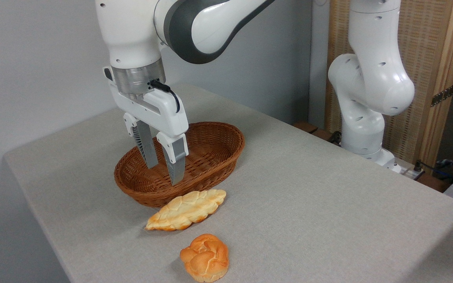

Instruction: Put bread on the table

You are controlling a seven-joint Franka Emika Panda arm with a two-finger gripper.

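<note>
Bread (205, 257) is seen resting on the counter (328, 204) at lower centre of the frame, nothing touching it. Placement is judged not done; both breads are still outside the basket. Just behind it a braided loaf (186, 210) lies flat, close against the wicker basket (218, 165). Pincer (162, 173) is hung over the basket at centre left, fingers fully parted, nothing held, no contact visible.

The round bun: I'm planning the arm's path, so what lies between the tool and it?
In the camera view, the near rim of the wicker basket and the braided loaf lie between the tool and the round bun.
</note>
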